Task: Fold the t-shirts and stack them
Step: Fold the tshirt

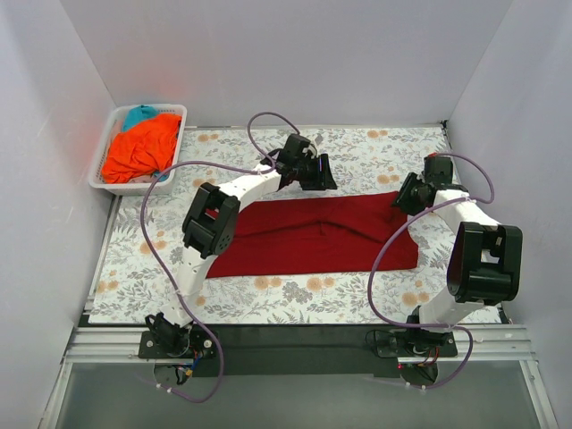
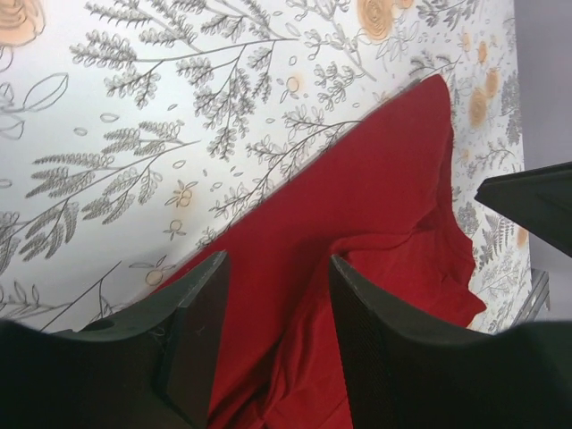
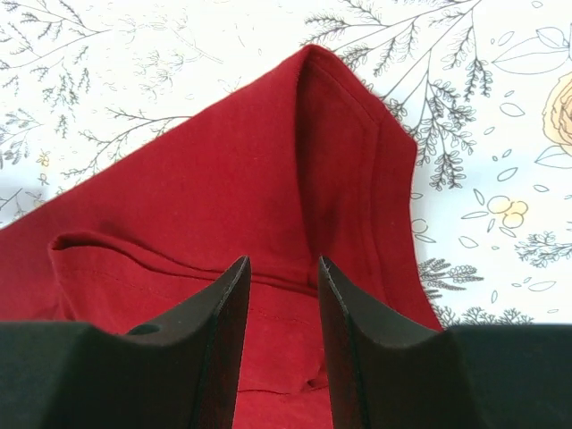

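The dark red t-shirt (image 1: 313, 234) lies flat and partly folded across the middle of the floral tablecloth. My left gripper (image 1: 317, 174) hovers open over its far edge; in the left wrist view the red cloth (image 2: 375, 223) lies below the spread fingers (image 2: 201, 331), not gripped. My right gripper (image 1: 404, 198) is open above the shirt's right far corner; the right wrist view shows a folded sleeve and hem (image 3: 340, 152) just beyond the gripper (image 3: 281, 264). The orange t-shirt (image 1: 138, 150) and the teal t-shirt (image 1: 138, 114) lie in the basket.
The white slotted basket (image 1: 105, 183) stands at the far left corner of the floral tablecloth (image 1: 295, 299). White walls enclose the table on the left, back and right. The right gripper's dark finger shows at the right edge of the left wrist view (image 2: 536, 201).
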Available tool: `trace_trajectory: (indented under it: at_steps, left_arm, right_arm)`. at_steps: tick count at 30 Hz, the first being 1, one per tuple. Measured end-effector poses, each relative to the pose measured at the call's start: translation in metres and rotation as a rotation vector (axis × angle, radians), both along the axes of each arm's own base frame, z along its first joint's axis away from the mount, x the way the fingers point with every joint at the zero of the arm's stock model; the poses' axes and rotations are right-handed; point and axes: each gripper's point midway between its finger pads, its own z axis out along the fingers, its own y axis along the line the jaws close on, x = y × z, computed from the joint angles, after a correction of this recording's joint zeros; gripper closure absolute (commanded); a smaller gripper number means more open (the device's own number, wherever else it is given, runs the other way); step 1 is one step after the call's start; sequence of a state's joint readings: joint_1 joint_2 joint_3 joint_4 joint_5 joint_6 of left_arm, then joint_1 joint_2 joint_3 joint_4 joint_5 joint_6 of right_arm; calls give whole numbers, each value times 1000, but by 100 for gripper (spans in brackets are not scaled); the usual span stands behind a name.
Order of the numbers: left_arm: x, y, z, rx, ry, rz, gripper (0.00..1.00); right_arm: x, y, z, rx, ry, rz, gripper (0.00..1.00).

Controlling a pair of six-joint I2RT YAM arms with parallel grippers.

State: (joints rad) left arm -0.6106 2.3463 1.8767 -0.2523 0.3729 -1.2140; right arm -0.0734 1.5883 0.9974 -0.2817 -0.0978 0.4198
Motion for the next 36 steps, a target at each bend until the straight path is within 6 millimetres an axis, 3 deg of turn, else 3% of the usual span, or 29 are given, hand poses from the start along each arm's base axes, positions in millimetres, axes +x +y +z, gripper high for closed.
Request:
trace_trajectory:
  at_steps: [6, 14, 19, 21, 28, 36]
  left_arm:
    - [-3, -16, 3, -40, 2, -48, 58]
    - [-29, -38, -6, -49, 25, -127, 60]
    - [-41, -48, -4, -56, 20, -169, 71]
    - [-43, -51, -4, -59, 19, -181, 73]
    - [-47, -52, -6, -52, 15, -193, 99]
    - [-53, -43, -24, -13, 38, -185, 100]
  right_arm:
    - [3, 3, 3, 17, -8, 1, 62]
    - [8, 1, 8, 28, -26, -5, 62]
    - [8, -2, 9, 33, -27, -10, 64]
    - [9, -2, 9, 36, -28, -11, 64]
    - [9, -3, 9, 39, -28, -11, 65]
    - [8, -3, 10, 41, -30, -10, 67]
